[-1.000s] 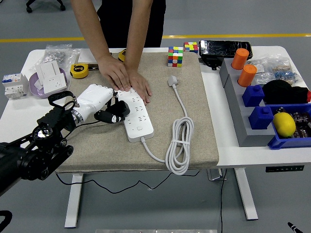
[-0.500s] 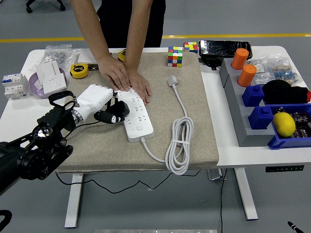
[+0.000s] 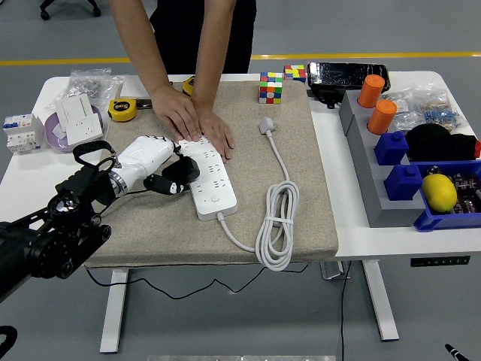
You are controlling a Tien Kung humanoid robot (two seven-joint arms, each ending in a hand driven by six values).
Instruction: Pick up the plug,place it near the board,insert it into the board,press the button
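Observation:
A white power strip (image 3: 210,180) lies on the beige mat (image 3: 301,165). Its own white plug (image 3: 267,125) and coiled white cable (image 3: 278,226) lie to its right. My left hand (image 3: 174,179), white with black fingertips, sits at the strip's left edge. Its fingers have opened and let go of a small black plug that touches the strip's left side. A thin black cord (image 3: 139,193) trails from it toward the mat's near edge. A person at the far side presses both hands (image 3: 197,124) on the strip's far end. The strip's button can be made out near its near end.
Colour cubes (image 3: 271,86) stand at the mat's far edge. A yellow tape measure (image 3: 121,110), a white socket block (image 3: 80,120) and a breaker (image 3: 21,131) lie at the left. Grey and blue bins with orange cups (image 3: 371,90) and a lemon (image 3: 440,192) stand at the right.
My left hand has shifted slightly toward the near-left along the strip's edge. The person's hands and the strip have stayed put.

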